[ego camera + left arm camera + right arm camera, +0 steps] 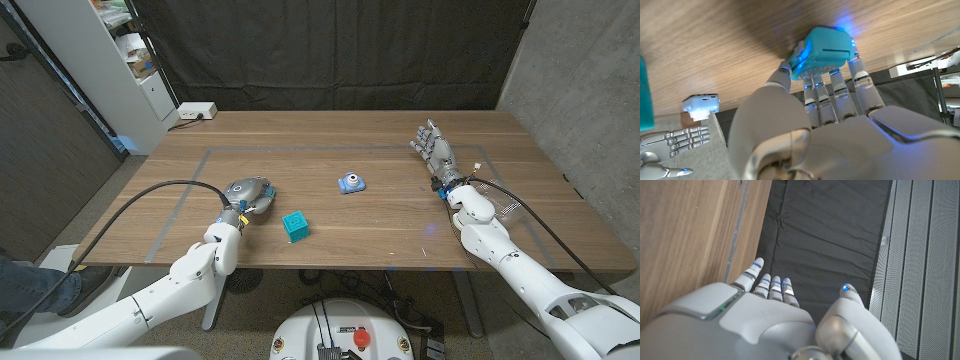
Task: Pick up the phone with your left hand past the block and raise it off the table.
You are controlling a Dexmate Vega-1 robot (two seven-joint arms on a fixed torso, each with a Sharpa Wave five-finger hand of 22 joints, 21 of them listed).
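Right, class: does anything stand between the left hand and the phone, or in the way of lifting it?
Nothing visible does. The left hand grips the phone against the table. The block sits apart, on the hand's right, and nothing shows above the phone to stop a lift.

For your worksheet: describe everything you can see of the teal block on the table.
The teal block is a small cube, plastic by its look, with a raised pattern on its top face. It sits upright, slightly turned, on the wooden table near the front edge, clear of the left hand. Only the table touches it.
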